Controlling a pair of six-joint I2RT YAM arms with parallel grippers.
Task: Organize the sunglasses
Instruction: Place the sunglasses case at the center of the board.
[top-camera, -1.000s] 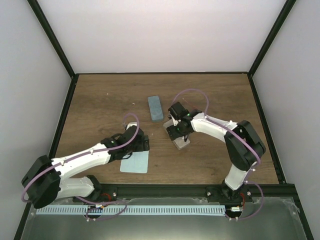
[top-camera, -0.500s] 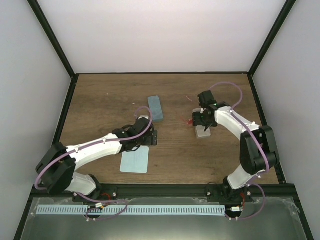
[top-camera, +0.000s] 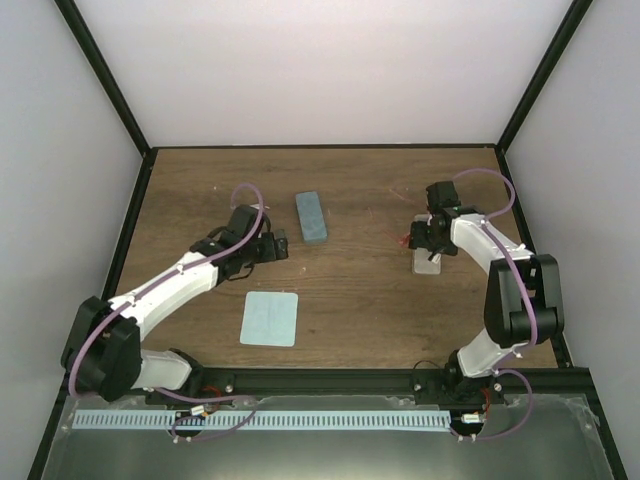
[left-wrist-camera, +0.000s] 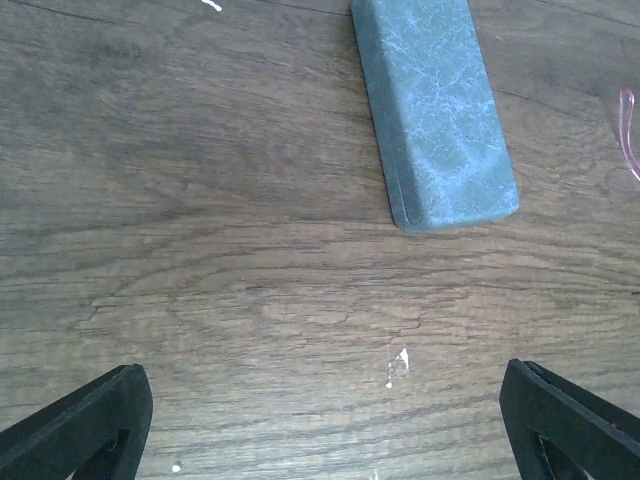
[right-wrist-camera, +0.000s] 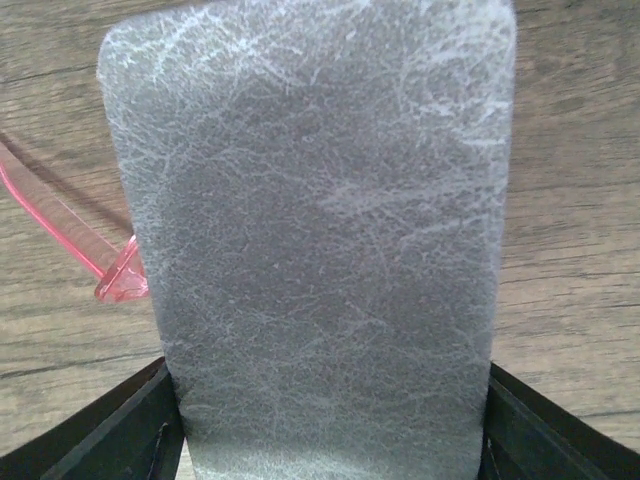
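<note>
- Gripping the grey case (right-wrist-camera: 310, 220) across its width, the right gripper (top-camera: 431, 243) sits over the right side of the table (top-camera: 190, 200). Its jaws press on both long sides, so I judge the case is being carried or positioned to receive a pair.
- The red-orange sunglasses (top-camera: 413, 238) lie against the left side of that case. In the right wrist view one temple pokes out at its edge. Whether the temple is caught under the case or only lies beside it, I cannot tell.
- The left gripper (left-wrist-camera: 320, 425) hangs with its jaws spread wide and nothing between them. It is just left of the blue-grey case (left-wrist-camera: 435, 110) at far centre, probably lined up to steady or open it.
- The pink sunglasses (left-wrist-camera: 630, 130) show only as a thin curve on the wood to the right of that case.
- The teal cloth (top-camera: 271, 318) lies flat at the near side, apart from both arms.
</note>
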